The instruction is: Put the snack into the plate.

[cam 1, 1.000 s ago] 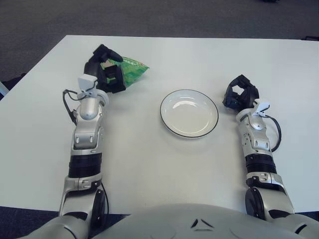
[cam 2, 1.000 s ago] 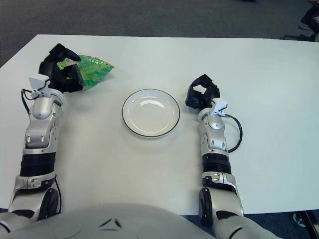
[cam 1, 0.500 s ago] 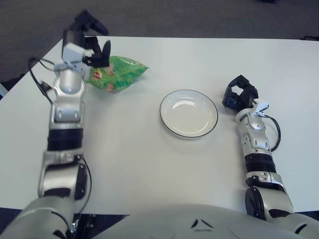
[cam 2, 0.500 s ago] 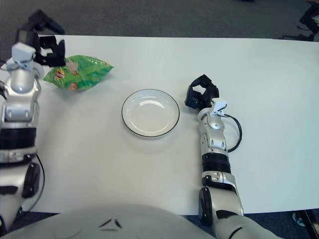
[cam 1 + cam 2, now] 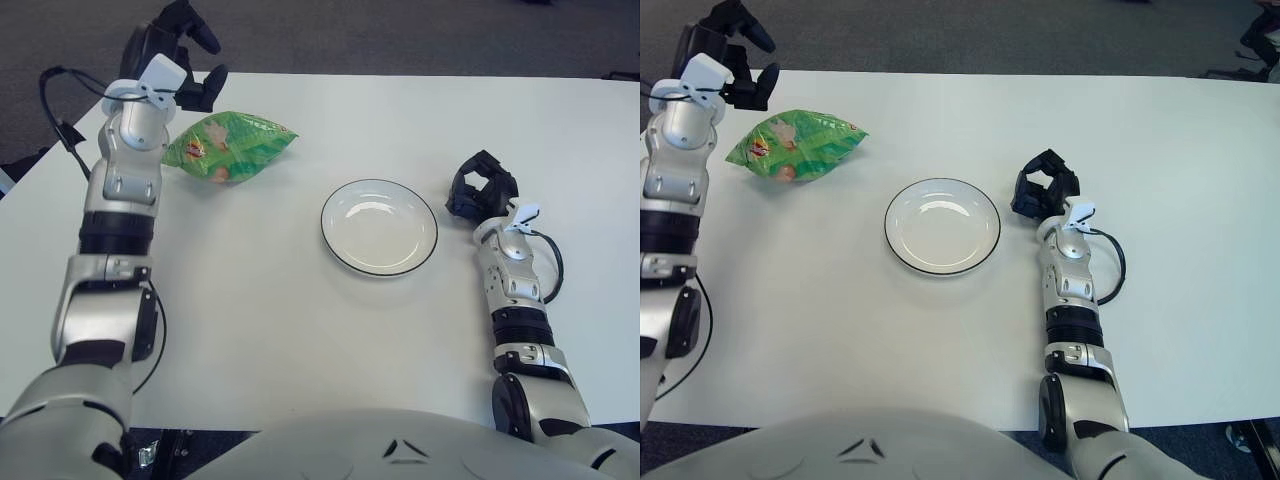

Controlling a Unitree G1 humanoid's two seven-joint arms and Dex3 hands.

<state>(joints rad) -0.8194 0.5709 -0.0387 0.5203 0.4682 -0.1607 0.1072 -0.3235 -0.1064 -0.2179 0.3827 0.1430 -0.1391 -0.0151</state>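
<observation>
A green snack bag (image 5: 228, 146) lies flat on the white table at the far left. A white plate with a dark rim (image 5: 379, 227) sits in the middle, with nothing in it. My left hand (image 5: 178, 55) is raised above the table's far left edge, behind and left of the bag, fingers spread and holding nothing. My right hand (image 5: 480, 190) rests on the table just right of the plate, fingers curled and holding nothing.
The white table (image 5: 300, 320) reaches its far edge just behind the bag, with dark carpet beyond. A black cable (image 5: 60, 100) loops from my left wrist.
My left hand moved away from the snack bag and lifted up and back toward the table's far left edge. The bag now lies uncovered. The right arm has not moved.
</observation>
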